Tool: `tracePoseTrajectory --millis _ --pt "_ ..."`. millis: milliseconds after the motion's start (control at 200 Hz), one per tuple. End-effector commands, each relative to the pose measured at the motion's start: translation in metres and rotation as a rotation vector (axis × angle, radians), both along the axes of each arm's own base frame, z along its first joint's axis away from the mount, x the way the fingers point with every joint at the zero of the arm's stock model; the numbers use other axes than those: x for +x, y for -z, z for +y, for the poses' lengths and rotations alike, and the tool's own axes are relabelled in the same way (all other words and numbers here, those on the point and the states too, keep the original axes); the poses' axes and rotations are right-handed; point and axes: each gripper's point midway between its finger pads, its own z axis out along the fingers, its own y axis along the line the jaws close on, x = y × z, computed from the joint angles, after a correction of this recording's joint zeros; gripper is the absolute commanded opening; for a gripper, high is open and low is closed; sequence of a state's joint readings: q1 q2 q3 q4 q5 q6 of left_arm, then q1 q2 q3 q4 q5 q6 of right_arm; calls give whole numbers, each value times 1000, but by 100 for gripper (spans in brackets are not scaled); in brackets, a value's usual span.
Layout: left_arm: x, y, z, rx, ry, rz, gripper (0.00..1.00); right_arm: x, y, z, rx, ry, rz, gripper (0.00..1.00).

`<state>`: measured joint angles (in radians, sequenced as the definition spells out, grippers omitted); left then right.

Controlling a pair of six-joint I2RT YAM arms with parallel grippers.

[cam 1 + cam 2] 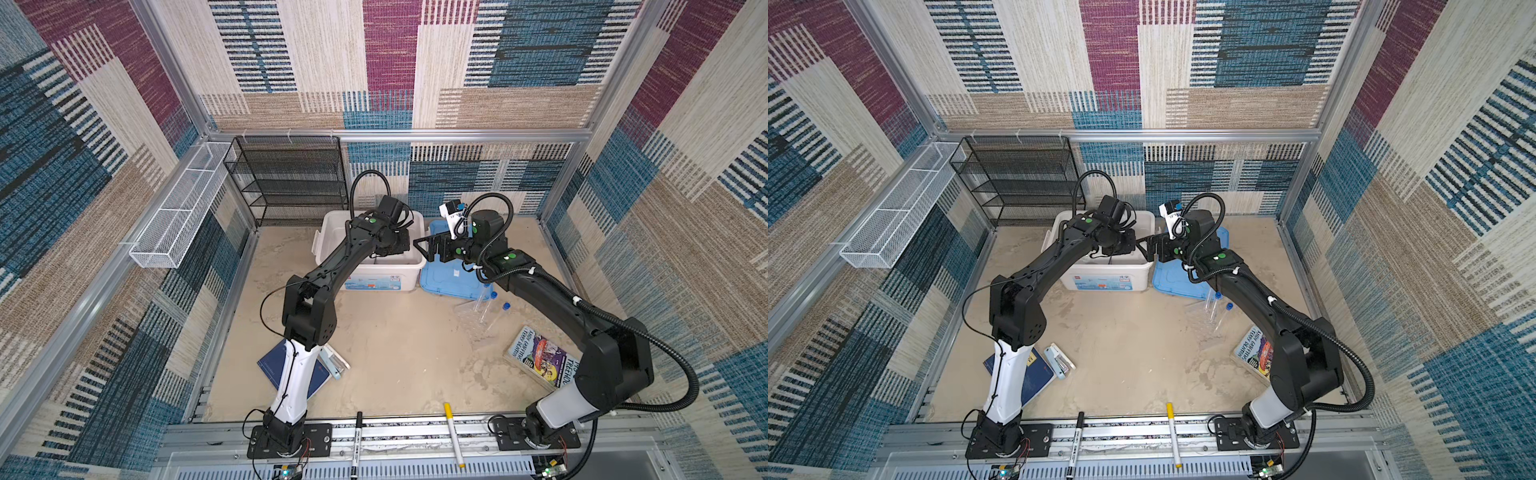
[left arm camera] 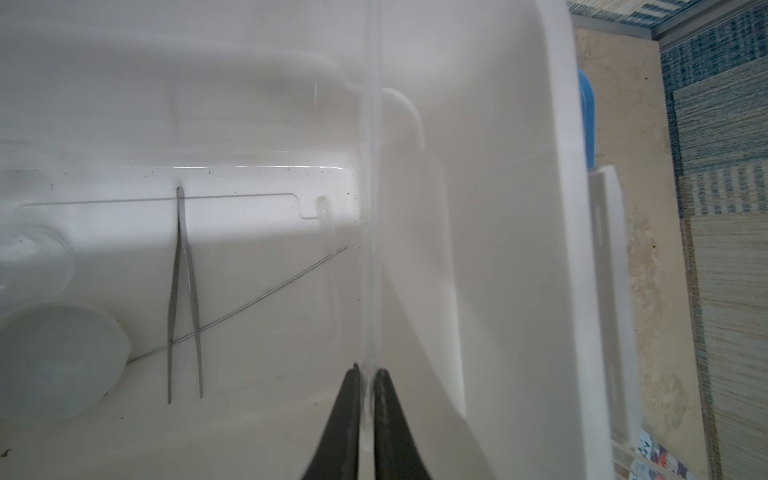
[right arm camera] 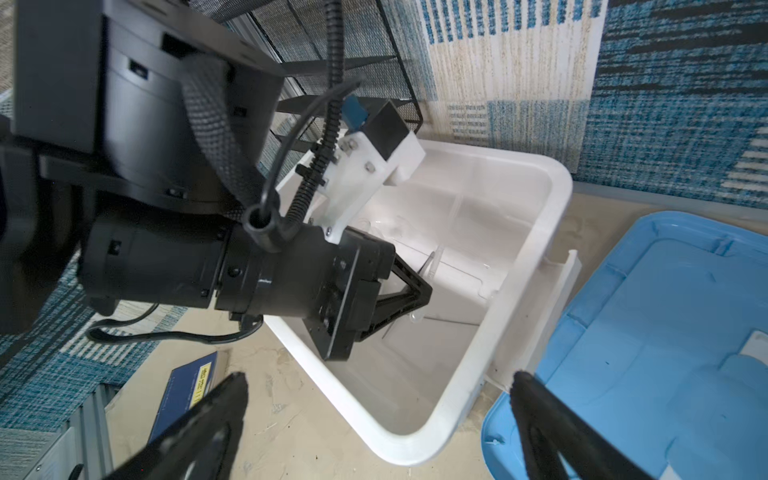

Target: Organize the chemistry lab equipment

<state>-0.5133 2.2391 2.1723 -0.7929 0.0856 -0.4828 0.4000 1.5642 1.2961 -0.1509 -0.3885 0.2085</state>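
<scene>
My left gripper [image 2: 365,374] reaches down into the white bin [image 1: 374,276], shut on a clear glass rod [image 2: 371,208] that runs away from its jaws beside the bin's wall [image 2: 519,208]. On the bin floor lie metal tweezers [image 2: 185,299], crossed over a long thin spoon [image 2: 257,299], and a small white dish [image 2: 54,357]. My right gripper [image 3: 376,386] hangs open and empty over the bin's near right corner [image 3: 478,353]. Three blue-capped test tubes [image 1: 492,307] [image 1: 1219,307] lie on the table in front of the blue lid.
The blue lid [image 1: 449,282] lies flat to the right of the bin. A dark blue book [image 1: 272,370] and pale stapler [image 1: 334,361] sit front left, a colourful book [image 1: 540,357] front right. Two marker pens [image 1: 357,436] lie on the front rail. A black mesh shelf [image 1: 286,178] stands behind.
</scene>
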Motion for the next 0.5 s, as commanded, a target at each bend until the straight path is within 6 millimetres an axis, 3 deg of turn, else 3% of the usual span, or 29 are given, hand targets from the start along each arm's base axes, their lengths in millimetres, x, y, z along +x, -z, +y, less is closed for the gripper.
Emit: tracePoseTrajectory --millis 0,180,496 --pt "1 11 2 9 20 33 12 8 6 -1 -35 14 4 100" --pt "8 28 -9 -90 62 80 14 19 6 -2 -51 39 0 98" --pt "13 55 -10 -66 78 107 17 11 -7 -1 -31 13 -34 93"
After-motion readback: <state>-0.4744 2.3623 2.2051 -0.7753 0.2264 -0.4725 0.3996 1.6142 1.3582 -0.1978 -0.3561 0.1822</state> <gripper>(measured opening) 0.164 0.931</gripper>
